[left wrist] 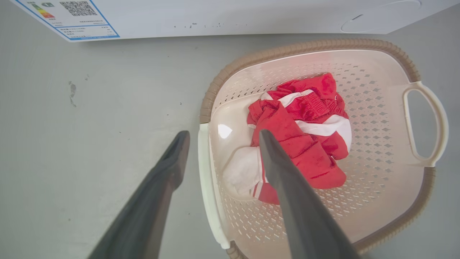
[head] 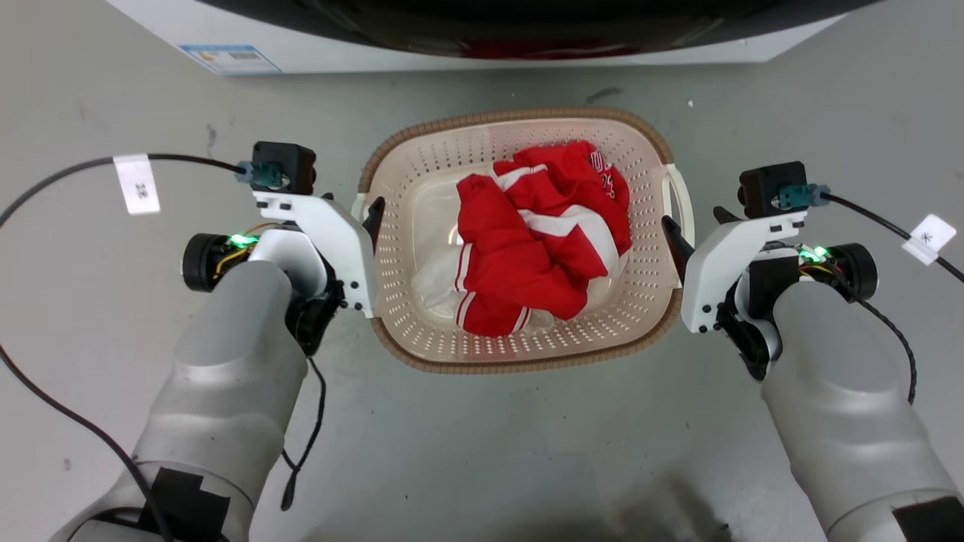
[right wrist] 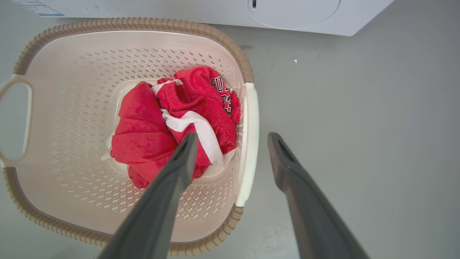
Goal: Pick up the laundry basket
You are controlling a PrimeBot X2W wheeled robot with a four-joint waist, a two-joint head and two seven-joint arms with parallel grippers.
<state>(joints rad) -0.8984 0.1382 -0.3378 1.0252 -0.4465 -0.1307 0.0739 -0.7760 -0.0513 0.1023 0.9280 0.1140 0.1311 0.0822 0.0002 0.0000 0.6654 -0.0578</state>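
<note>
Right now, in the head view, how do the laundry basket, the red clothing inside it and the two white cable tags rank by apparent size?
1. laundry basket
2. red-and-white garment
3. left cable tag and right cable tag: they look about alike, so I won't rank them.

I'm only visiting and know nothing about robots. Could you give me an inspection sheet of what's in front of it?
Surface: grey floor, a few small marks.
Job's things: laundry basket standing on the floor, red and white clothing bunched inside.
Clutter: nothing seen.
Grippers: left gripper open, fingers either side of the left handle; right gripper open, astride the right handle.
Cables: black cables with white tags run from both wrists.
Surroundings: white washing machine just beyond the basket.
</note>
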